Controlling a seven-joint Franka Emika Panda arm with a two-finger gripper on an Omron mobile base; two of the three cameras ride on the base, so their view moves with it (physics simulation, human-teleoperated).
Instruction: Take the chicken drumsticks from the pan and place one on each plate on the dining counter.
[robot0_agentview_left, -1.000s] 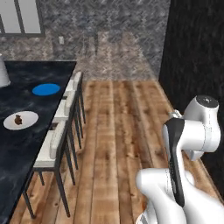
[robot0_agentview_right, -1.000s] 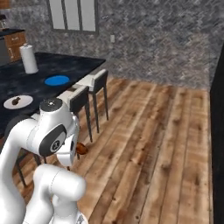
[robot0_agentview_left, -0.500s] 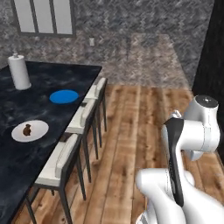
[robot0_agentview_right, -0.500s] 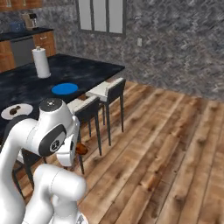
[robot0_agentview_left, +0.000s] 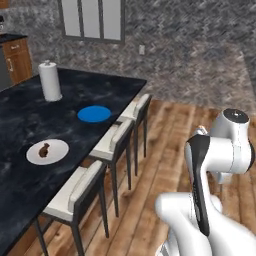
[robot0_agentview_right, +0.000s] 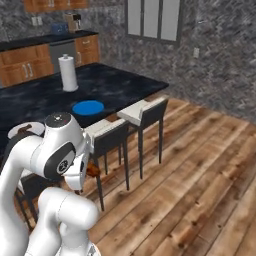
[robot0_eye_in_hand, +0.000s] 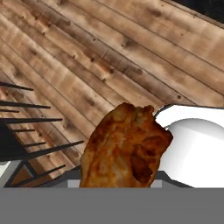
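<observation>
Dining counter (robot0_agentview_left: 30, 120) has swung closer at left of my left base view as I drive; white plate (robot0_agentview_left: 47, 151) already carries a drumstick (robot0_agentview_left: 44, 148), blue plate (robot0_agentview_left: 94, 113) bare. Right base view: blue plate left of centre. Hand view: my gripper (robot0_eye_in_hand: 118, 186) is clamped nearly closed on the second drumstick (robot0_eye_in_hand: 124, 146), mid-frame, over floorboards.

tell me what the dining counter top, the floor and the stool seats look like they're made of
Dining counter: polished black marble or a stone look-alike, judging by its faint white veins and soft sheen.
Floor: wood planks, matte, with visible grain, knots and seams.
Stool seats: pale padded cushions, probably fabric or vinyl, on thin dark legs that look like metal.
</observation>
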